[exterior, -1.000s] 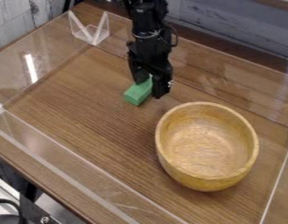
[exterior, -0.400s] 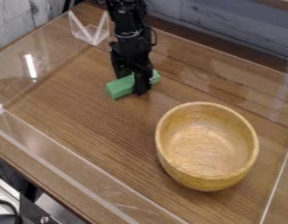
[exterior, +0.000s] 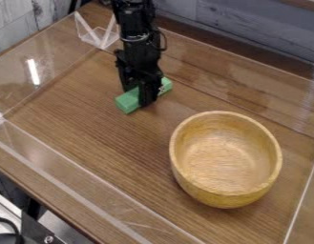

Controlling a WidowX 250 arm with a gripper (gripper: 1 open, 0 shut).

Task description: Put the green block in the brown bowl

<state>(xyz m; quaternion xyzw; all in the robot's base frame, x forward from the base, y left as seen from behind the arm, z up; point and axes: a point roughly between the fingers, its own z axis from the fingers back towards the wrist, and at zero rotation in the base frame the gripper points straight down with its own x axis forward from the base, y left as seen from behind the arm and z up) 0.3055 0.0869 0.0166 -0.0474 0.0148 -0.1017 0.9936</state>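
right, the green block [exterior: 129, 100] lies beneath the hand [exterior: 144, 92].

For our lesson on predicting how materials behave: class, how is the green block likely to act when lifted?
The green block will probably stay stiff, since its edges look straight. It seems likely light, being much smaller than the brown bowl. With its flat, elongated shape, it should hardly roll.

Reaches down from the top of the view, black gripper [exterior: 141, 93] low, fingers pointing downward, closed.
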